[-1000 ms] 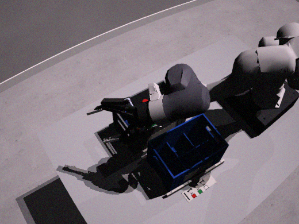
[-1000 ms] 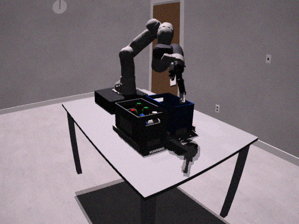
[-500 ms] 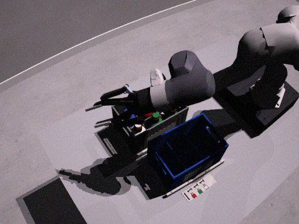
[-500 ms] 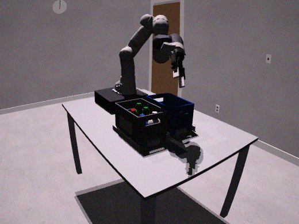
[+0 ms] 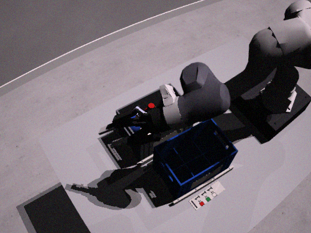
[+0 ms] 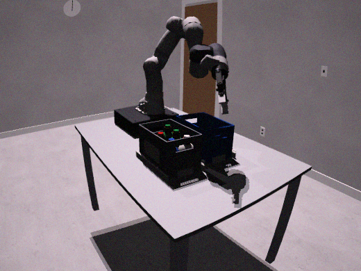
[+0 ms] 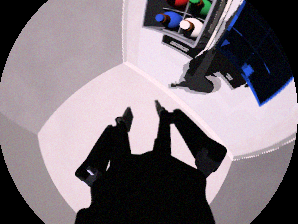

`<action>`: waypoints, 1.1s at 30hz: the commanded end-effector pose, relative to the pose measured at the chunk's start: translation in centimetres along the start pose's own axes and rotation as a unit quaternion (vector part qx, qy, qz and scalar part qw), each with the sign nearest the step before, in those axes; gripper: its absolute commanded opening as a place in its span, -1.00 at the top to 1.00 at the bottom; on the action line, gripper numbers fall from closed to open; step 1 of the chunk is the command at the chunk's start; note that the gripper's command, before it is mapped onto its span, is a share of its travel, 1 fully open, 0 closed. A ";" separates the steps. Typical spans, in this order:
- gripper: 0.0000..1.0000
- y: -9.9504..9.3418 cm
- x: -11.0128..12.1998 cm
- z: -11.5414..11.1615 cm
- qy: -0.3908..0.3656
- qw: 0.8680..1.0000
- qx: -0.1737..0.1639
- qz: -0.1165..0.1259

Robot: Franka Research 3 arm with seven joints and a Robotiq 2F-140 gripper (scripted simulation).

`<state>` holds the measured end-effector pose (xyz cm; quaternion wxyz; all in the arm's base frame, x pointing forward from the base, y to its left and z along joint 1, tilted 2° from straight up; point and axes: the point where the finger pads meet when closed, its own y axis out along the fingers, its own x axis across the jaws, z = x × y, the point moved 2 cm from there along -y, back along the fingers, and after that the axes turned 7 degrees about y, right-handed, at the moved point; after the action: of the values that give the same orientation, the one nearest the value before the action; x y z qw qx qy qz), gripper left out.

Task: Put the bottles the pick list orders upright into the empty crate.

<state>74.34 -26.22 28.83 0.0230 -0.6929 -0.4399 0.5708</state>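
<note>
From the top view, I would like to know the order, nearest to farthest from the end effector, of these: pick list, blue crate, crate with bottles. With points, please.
Measured from the end effector [image 5: 109,125] [image 6: 223,105] [image 7: 144,106]:
1. Crate with bottles [image 5: 140,100] [image 6: 153,149] [image 7: 170,37]: right by the fingers.
2. Blue crate [image 5: 200,173] [image 6: 216,139] [image 7: 276,94]: beside it, in the middle.
3. Pick list [image 5: 206,195]: beyond the blue crate.

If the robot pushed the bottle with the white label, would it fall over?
The white bottle would probably wobble rather than fall flat, since the crate's walls rise around it. It might roll if it got out, because its cap and shoulders look round.
</note>
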 end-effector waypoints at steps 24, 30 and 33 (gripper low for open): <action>0.24 -1.9 5.5 -0.4 -0.205 0.975 0.032 -0.080; 0.24 -2.5 6.7 -0.6 -0.238 0.966 0.030 -0.095; 0.24 -3.1 7.5 -0.8 -0.250 0.963 0.025 -0.102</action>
<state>73.32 -19.30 25.21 -0.0030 -0.5339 -0.4815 0.6950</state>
